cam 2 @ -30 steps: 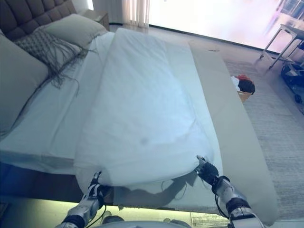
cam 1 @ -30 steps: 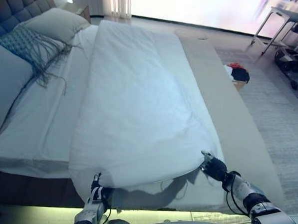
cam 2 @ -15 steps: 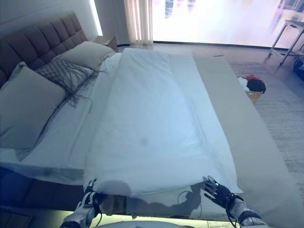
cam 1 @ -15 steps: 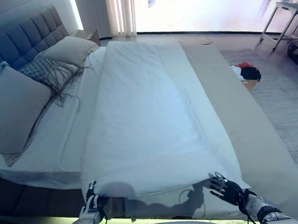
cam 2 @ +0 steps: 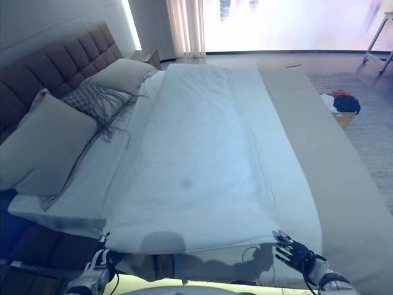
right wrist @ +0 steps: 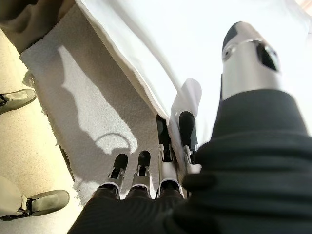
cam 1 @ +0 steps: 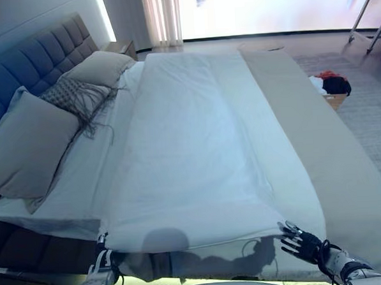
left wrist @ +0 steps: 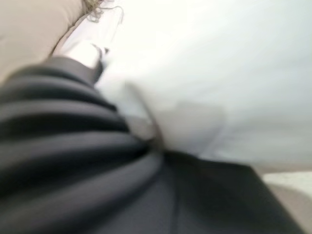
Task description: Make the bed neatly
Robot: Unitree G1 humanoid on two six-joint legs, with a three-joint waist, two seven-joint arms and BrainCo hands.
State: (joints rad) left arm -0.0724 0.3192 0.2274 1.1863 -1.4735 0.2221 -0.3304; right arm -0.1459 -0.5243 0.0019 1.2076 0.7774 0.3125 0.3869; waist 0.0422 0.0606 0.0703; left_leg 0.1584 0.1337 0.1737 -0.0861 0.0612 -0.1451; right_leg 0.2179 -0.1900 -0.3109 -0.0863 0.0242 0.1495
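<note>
A white duvet (cam 1: 191, 155), folded into a long strip, lies across the bed with its near edge stretched straight between my two hands. At the near left corner my left hand (cam 1: 100, 265) has its fingers curled into bunched duvet cloth (left wrist: 141, 107). My right hand (cam 1: 304, 245) is at the near right corner. There the corner flap (right wrist: 187, 100) runs down between two of its fingers (right wrist: 165, 146), while its thumb (right wrist: 248, 53) stands apart. The white sheet (cam 1: 83, 173) shows to the left of the duvet.
A large grey pillow (cam 1: 31, 144), a fringed cushion (cam 1: 73, 97) and another pillow (cam 1: 100, 64) lean by the tufted headboard (cam 1: 27, 68). A beige cover (cam 1: 325, 154) runs along the bed's right side. On the rug (cam 1: 368, 120) stands a box of clothes (cam 1: 333, 85).
The whole view has shifted, so the camera moved. Both hands stayed at the duvet's near corners. The near edge now runs straighter and the duvet lies flatter.
</note>
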